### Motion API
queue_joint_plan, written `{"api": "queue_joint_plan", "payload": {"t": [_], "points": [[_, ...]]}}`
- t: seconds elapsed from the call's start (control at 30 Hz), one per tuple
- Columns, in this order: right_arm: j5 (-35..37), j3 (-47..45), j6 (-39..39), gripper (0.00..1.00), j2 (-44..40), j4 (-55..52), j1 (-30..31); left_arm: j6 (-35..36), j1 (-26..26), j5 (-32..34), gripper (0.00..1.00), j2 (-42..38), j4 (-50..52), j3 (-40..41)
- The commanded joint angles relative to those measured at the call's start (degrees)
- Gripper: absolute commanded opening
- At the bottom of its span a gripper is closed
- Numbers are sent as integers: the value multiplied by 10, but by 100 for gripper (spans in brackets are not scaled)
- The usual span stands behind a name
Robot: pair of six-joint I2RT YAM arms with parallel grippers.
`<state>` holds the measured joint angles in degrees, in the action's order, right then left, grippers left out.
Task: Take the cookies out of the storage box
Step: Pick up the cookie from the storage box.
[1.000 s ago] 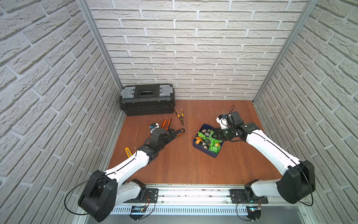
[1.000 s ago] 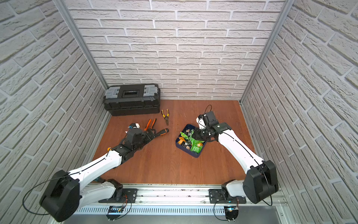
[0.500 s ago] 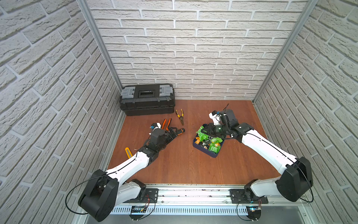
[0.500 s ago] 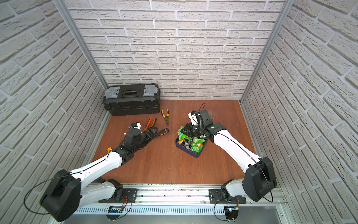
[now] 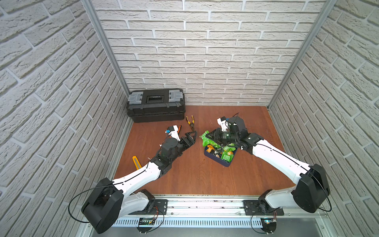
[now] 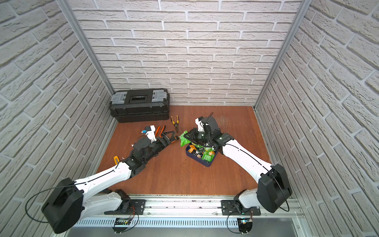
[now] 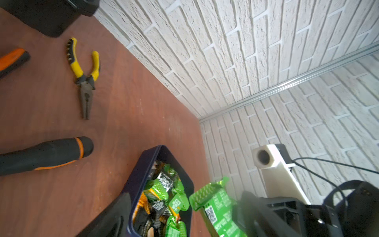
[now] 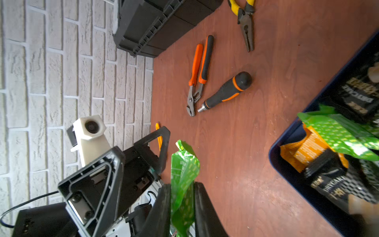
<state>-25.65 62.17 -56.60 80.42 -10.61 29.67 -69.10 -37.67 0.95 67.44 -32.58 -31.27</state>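
- Right wrist view gives you the clearest read: the right gripper [image 8: 182, 185] is clamped on a green cookie packet [image 8: 185, 162], with a dark finger pressing the crinkled foil on each side.
- You can see that packet hanging over bare table [image 8: 235, 153], just outside the rim of the storage box [image 5: 215, 160], on the side facing the left gripper [image 5: 192, 137].
- In both top views the left gripper's jaws stand apart with nothing between them. It sits near the box and close to the held packet, with a narrow gap between them.
- The other cookies [image 5: 224, 152] lie heaped inside the storage box, green, orange and black, some poking above its low wall.
- Past the left gripper from the box you find a black-and-orange screwdriver [image 8: 225, 91] and orange-handled pliers [image 8: 198, 76] side by side.
- Yellow-handled pliers [image 5: 191, 122] lie between the box and the black toolbox [image 5: 155, 105], which stands well apart from the box against the brick wall.
- A yellow cutter [image 5: 135, 162] lies well apart from the box, beside the left forearm.
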Motion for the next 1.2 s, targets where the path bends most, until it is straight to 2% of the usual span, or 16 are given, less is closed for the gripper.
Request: {"api": "queue_joint_plan", "payload": {"t": [0.0,0.23,0.5,0.77,1.0,1.17], "points": [[-17,8,-40,9,8,72,13,4,-2,-10,84,15,-83,-28],[-27,-3,-69,9,4,107,14,-28,-3,-9,72,37,-100,-39],[-38,-11,-82,9,5,151,14,-79,-3,-16,70,66,-136,-40],[-48,-20,-101,9,22,179,14,-107,-3,-30,46,76,-171,-51],[-47,-25,-103,9,27,186,14,-121,-3,-29,37,70,-168,-43],[-54,-23,-110,9,35,199,15,-129,-3,-32,27,74,-169,-41]]}}
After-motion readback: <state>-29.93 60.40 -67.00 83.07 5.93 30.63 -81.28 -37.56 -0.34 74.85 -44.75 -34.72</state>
